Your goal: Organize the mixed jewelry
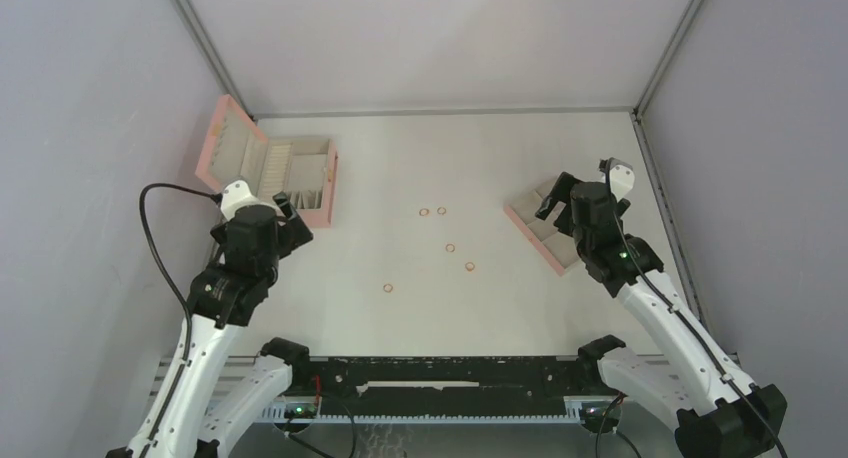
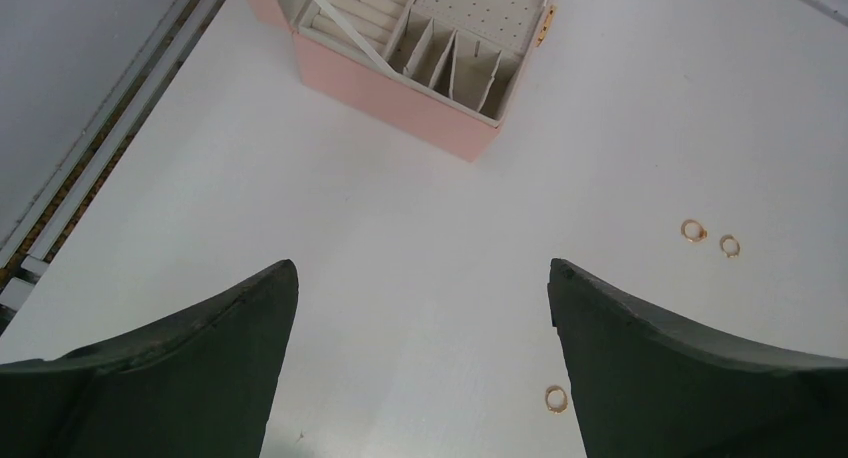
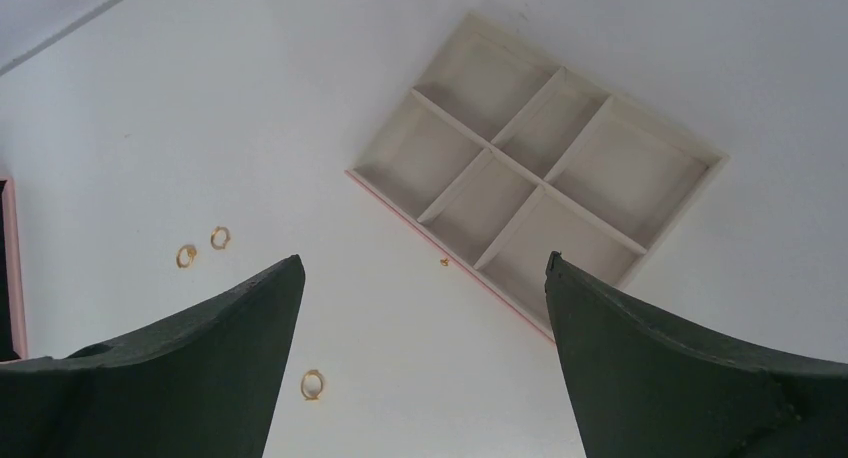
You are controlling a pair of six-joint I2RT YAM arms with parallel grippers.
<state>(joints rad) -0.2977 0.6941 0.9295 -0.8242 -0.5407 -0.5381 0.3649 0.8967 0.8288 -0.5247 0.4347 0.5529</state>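
Shows the start of the sort, nothing picked up yet. Finds the five tiny copper rings (image 1: 450, 248) lying loose around the middle of the white desk (image 1: 400, 148): two side by side toward the far edge, two more strung out toward the right edge, one alone closer to the near edge. Places the open pink box (image 1: 300, 183) by the far-left corner, lid raised, nothing visible among its cream dividers, and the beige compartmented tray (image 3: 540, 168) by the right edge, every visible cell empty. Catches the left fingers (image 2: 200, 368) spread fully wide and gripping nothing, raised above the desk on the near side of the box, with three rings in that wrist view and none touched. Catches the right fingers (image 3: 660, 368) equally wide and empty, raised at the tray, three rings off toward the desk's middle. Reads as the approach to a first ring, with no ring in any compartment. Calls next for choosing one ring, likely the nearest, coming down straight over it with a tip on either side, then closing almost completely; demands care, given so thin a hoop lying flat on a smooth surface, hard to pinch and apt to slide or flip away.
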